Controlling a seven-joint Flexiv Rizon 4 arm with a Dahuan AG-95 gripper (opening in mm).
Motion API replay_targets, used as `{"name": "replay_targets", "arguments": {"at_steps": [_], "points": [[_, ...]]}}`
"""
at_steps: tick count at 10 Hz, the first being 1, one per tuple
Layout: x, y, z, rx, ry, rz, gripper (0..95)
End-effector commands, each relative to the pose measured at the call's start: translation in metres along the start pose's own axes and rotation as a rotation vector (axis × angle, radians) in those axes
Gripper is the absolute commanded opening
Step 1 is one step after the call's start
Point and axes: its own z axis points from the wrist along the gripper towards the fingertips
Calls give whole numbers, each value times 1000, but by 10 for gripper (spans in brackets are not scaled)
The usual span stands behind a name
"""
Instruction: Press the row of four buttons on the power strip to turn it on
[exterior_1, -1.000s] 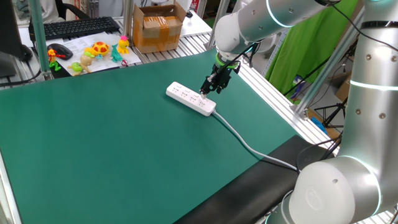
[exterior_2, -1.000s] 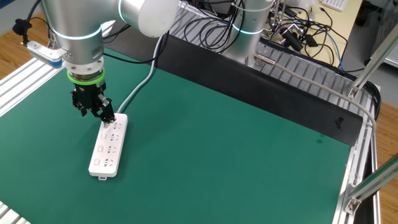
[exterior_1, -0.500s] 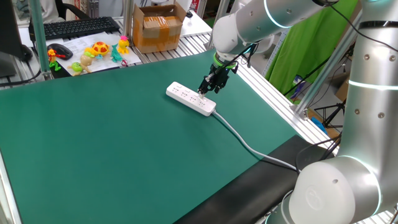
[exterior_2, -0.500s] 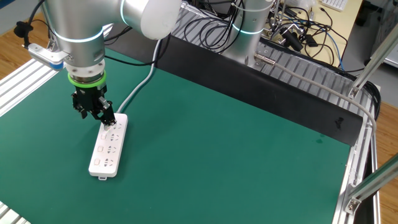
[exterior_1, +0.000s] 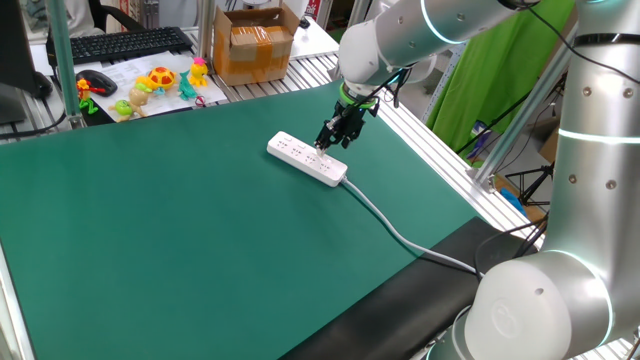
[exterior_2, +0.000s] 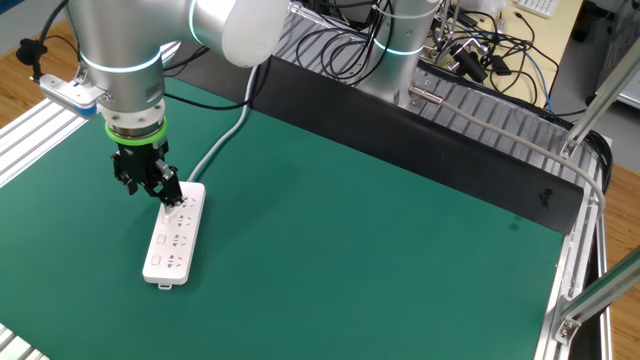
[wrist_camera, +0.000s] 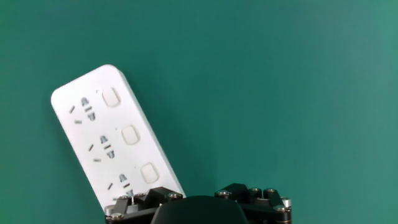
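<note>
A green mat (exterior_1: 180, 230) covered my counter; beyond its far edge sat a cardboard box (exterior_1: 253, 45), a keyboard (exterior_1: 120, 43), toys (exterior_1: 160, 82), and a green curtain (exterior_1: 500, 60) right.

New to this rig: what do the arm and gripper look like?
The arm is glossy silver-grey, with rounded joints and thin glowing white rings. A bright green band circles the wrist. Below it sits a small black gripper with dark fingers and silver screws.

- A silver robot arm (exterior_2: 125, 45) reaches down over a green table mat (exterior_2: 380, 240), its black gripper (exterior_2: 150, 185) pointing down at the cable end of the power strip (exterior_2: 175, 234).
- The strip's white-grey cable (exterior_2: 222, 140) runs back toward a black strip along the table's edge (exterior_2: 400, 120).
</note>
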Motion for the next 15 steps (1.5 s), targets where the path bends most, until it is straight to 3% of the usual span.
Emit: {"name": "replay_targets", "arguments": {"at_steps": [1, 5, 15], "points": [[-2, -1, 1, -1, -3, -2, 760], [-11, -4, 1, -2, -2, -8, 760], [-18, 0, 5, -1, -11, -2, 760]]}}
